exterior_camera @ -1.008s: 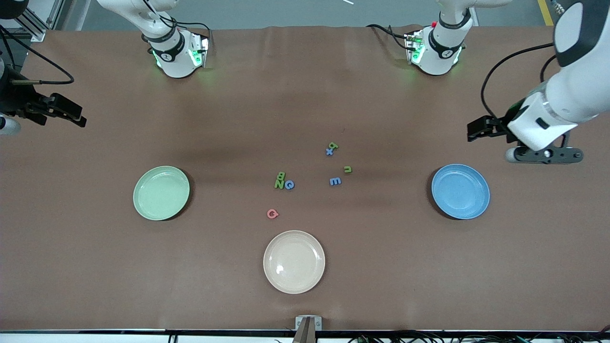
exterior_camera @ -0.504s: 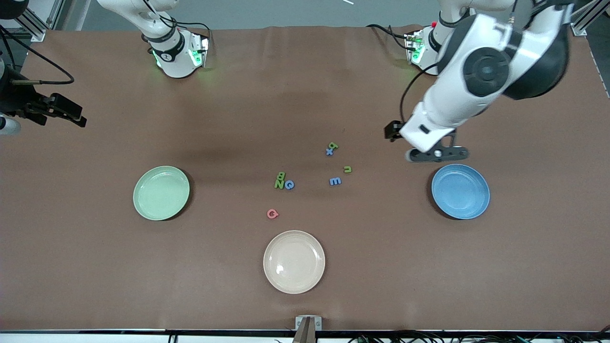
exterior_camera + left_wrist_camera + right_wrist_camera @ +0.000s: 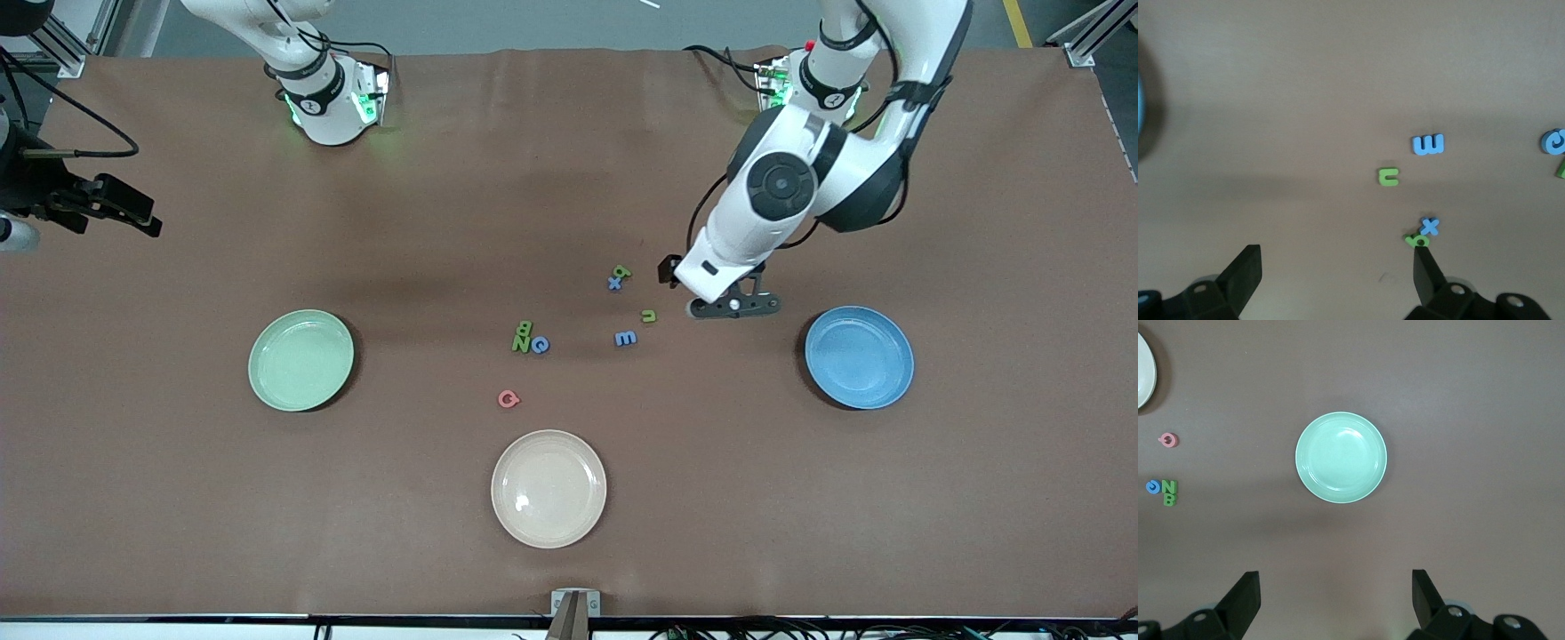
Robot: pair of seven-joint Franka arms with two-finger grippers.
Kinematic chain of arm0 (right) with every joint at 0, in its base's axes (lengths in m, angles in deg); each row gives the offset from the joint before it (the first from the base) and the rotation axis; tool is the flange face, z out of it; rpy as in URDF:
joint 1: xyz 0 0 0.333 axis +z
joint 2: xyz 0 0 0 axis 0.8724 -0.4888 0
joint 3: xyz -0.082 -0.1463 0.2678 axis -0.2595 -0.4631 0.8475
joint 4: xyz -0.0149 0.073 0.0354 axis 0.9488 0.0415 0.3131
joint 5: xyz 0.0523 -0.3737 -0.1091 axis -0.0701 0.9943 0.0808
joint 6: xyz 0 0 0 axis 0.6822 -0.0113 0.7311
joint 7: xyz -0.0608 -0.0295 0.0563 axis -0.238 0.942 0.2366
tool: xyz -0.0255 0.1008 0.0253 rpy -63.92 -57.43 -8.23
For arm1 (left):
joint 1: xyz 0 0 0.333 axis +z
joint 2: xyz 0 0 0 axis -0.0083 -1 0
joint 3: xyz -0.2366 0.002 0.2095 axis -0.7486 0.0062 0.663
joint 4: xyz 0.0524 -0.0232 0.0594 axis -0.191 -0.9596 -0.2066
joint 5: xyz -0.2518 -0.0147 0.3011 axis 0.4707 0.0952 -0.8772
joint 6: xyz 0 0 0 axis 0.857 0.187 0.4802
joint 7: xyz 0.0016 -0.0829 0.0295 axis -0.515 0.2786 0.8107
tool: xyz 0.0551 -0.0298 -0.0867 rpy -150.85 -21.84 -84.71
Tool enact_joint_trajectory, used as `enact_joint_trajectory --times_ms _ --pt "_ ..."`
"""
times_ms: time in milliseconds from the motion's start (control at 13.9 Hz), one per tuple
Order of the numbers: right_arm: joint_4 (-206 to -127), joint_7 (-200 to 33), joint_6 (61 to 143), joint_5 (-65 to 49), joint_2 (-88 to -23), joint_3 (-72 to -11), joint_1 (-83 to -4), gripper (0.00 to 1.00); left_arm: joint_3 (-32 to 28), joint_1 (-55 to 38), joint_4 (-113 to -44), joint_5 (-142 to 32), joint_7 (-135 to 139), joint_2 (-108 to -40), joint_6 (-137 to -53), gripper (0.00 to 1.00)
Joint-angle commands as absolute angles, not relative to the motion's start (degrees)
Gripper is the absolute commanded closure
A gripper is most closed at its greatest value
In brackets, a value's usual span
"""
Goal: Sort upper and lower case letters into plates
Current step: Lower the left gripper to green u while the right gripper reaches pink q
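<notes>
Small foam letters lie mid-table: a green b [image 3: 622,272] touching a blue x [image 3: 613,284], a green u [image 3: 649,316], a blue m [image 3: 625,338], a green B [image 3: 524,328], a green N [image 3: 519,343], a blue G [image 3: 540,345] and a pink Q [image 3: 508,399]. The pale green plate [image 3: 300,359] and the sky blue plate [image 3: 859,356] are empty. My left gripper [image 3: 736,307] is open and empty over bare table between the u and the blue plate. Its wrist view shows the u [image 3: 1388,177], m [image 3: 1428,144], x [image 3: 1429,226] and b [image 3: 1416,240] past the gripper [image 3: 1335,260]. My right gripper [image 3: 124,209] waits open, high at its end of the table; its wrist view [image 3: 1335,580] shows the green plate [image 3: 1341,457].
A cream-beige plate [image 3: 548,488], empty, sits nearest the front camera, below the pink Q. The two arm bases [image 3: 333,98] [image 3: 809,93] stand at the table's back edge. A small bracket [image 3: 575,604] is at the front edge.
My left arm has swung in from past the blue plate toward the letters, and its gripper now hangs beside the green u. The right arm and the letters have not moved.
</notes>
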State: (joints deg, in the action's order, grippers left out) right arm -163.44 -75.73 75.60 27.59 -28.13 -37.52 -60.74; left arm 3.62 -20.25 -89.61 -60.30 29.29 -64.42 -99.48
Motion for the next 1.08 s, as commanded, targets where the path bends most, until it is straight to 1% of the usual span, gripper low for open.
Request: enact_joint_trajectory --times_ms 0,144,360,576,864,1008 --pt "-164.47 -76.09 75.45 28.08 -26.96 -37.65 -60.47 0.00 3.72 -21.92 -89.17 -60.76 31.05 -68.40 -102.84 0.00" --pt "-162.11 -75.57 75.45 28.16 -28.01 -37.65 -60.56 0.00 3.81 -23.17 -89.17 -62.51 34.12 -70.79 -106.00 0.00" --pt "-161.04 -75.48 75.89 28.25 -29.85 -37.74 -60.74 0.00 3.72 -23.78 -89.08 -63.31 38.78 -73.77 -111.00 0.01" --pt "-159.11 -76.01 76.85 29.04 -33.98 -37.74 -60.38 0.00 3.89 -25.09 -88.99 -63.66 42.30 -76.24 -114.10 0.01" --pt "-158.93 -76.10 85.63 30.72 -43.02 -37.65 -60.73 0.00 3.90 -25.54 -88.82 -68.75 45.90 -78.79 -115.50 0.05" --pt "-159.19 -75.22 86.70 30.71 -44.71 -37.65 -60.13 0.00 3.89 -25.45 -88.82 -69.46 46.35 -80.02 -117.34 0.06"
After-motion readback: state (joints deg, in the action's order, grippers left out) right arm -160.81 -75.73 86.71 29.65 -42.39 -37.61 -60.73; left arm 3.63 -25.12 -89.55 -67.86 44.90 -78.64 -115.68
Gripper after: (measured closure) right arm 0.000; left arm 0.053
